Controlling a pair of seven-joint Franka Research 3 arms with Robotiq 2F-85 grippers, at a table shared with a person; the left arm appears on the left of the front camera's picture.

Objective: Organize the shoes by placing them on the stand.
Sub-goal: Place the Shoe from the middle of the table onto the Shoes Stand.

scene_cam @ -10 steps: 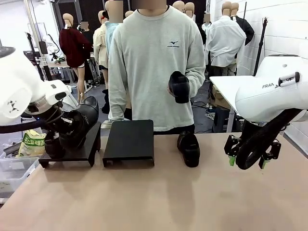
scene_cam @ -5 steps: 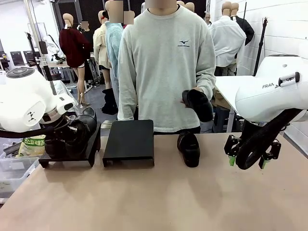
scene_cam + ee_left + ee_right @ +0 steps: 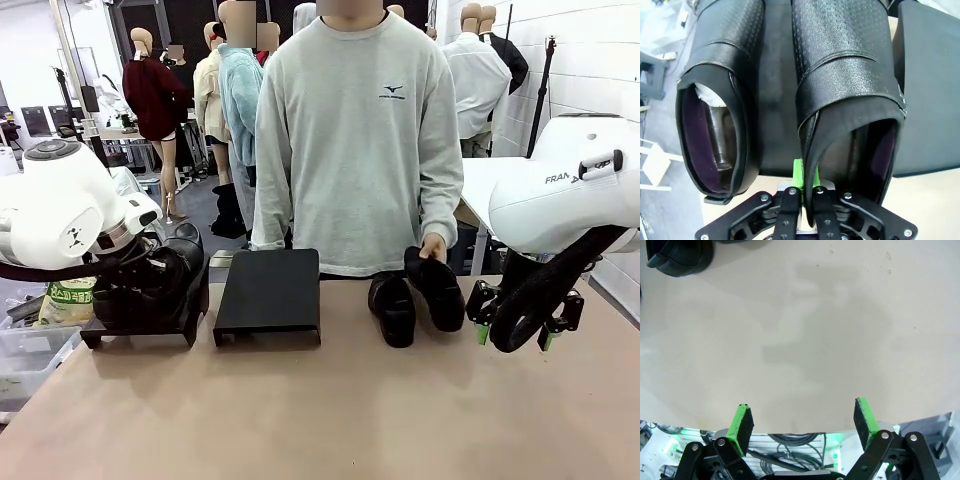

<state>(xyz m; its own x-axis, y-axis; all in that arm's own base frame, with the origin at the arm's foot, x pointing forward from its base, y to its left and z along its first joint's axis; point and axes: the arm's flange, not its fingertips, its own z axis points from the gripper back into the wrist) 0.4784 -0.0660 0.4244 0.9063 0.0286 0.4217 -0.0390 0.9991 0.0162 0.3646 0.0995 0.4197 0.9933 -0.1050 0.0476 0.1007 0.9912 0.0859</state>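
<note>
Left wrist view: a first shoe (image 3: 722,75) and a second shoe (image 3: 845,75) are seen side by side, openings toward the camera, on the dark top of the left stand (image 3: 775,100). The heel collar of the second shoe is pinched between the closed fingers of the left gripper (image 3: 807,176), so this pair is judged placed but not yet released. In the front view, a second stand (image 3: 268,290) is seen just beside the left one, with nothing on its flat top. A third shoe (image 3: 391,310) is found lying on the table (image 3: 330,420) to the right of that stand. A fourth shoe (image 3: 440,295) is held heel-down by the person's hand (image 3: 432,246), just beside the third; whether its heel touches the table cannot be told. The right gripper (image 3: 803,422) is held over bare table near these two shoes, its fingers spread wide with nothing between them. About half the task is therefore judged done, with two shoes left to be moved onto the second stand. At the table's left edge a clear plastic bin (image 3: 25,365) is seen, and a printed packet (image 3: 68,298) shows above it; whether the packet lies inside cannot be told.
</note>
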